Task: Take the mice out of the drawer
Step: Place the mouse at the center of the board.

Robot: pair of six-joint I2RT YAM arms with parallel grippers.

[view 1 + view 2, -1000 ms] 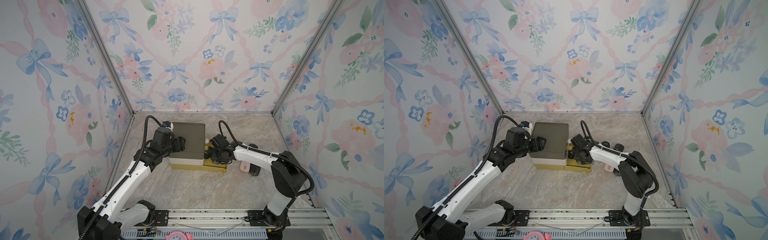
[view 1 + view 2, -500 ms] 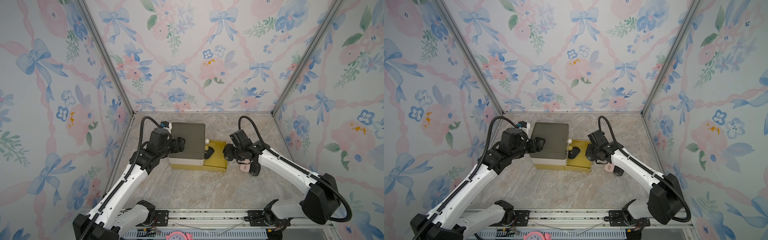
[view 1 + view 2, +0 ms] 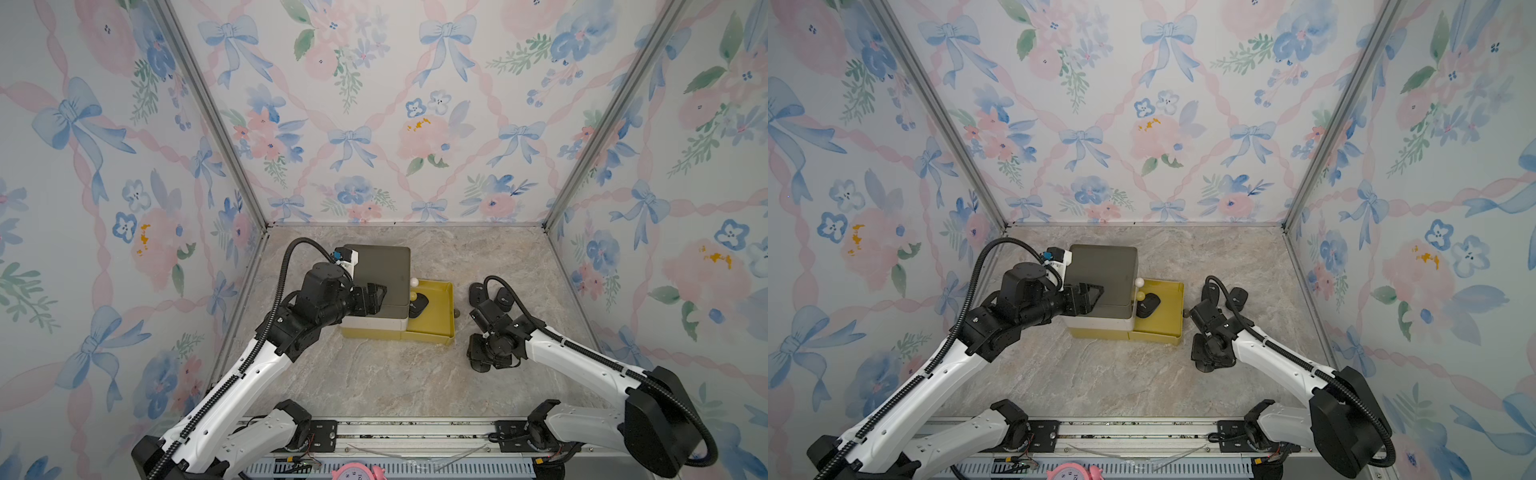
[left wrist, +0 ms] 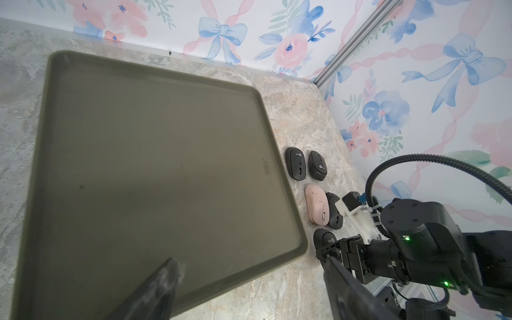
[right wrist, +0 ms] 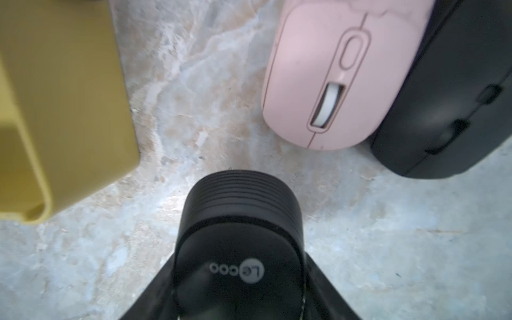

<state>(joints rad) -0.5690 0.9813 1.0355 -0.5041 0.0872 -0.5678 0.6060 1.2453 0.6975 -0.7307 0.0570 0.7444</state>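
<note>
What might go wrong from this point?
The black mouse held by the right gripper is close to the pink mouse and might bump it when set down. A second black mouse lies in the yellow drawer; the left gripper is open above the cabinet, so nothing steadies it if the drawer is nudged.

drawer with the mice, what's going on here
The right end effector grips a black mouse down near the table, beside the pink mouse. The yellow drawer is pulled open with a second black mouse inside. The left end effector is open above the drawer unit.
</note>
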